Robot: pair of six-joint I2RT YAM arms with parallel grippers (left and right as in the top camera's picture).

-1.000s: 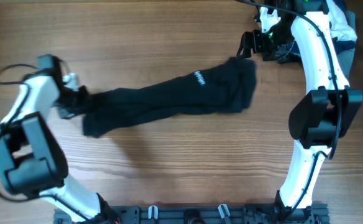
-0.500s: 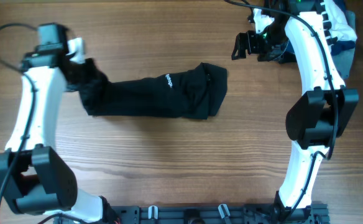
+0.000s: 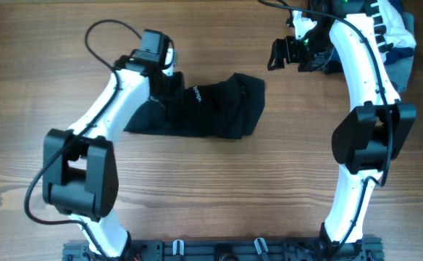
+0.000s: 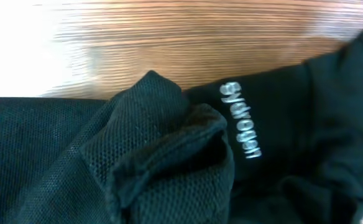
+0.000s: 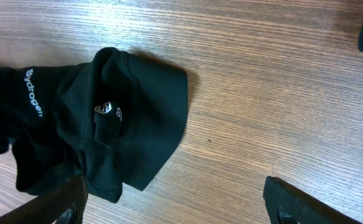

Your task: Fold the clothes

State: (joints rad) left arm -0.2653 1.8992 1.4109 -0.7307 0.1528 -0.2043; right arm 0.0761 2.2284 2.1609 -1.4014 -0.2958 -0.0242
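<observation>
The black garment point(image 3: 219, 109) lies bunched on the wooden table, with its white logo point(image 3: 197, 93) near its top edge. My left gripper point(image 3: 169, 90) is raised over the garment's upper left part, beside the logo, shut on a bunch of the black fabric. In the left wrist view the fabric point(image 4: 45, 143) fills the lower part of the frame and hides the fingers; the logo point(image 4: 240, 121) lies just ahead. My right gripper point(image 3: 277, 54) is open and empty above bare table, to the upper right of the garment point(image 5: 138, 112). Its fingers point(image 5: 178, 208) are spread wide.
A pile of other clothes, white and blue point(image 3: 400, 32), lies at the table's far right corner behind the right arm. A dark rail point(image 3: 219, 250) runs along the front edge. A black cable point(image 3: 103, 32) loops above the left arm.
My left gripper has swung right, carrying the garment's left end over toward the logo, so the garment is now shorter. The right gripper stayed put.
</observation>
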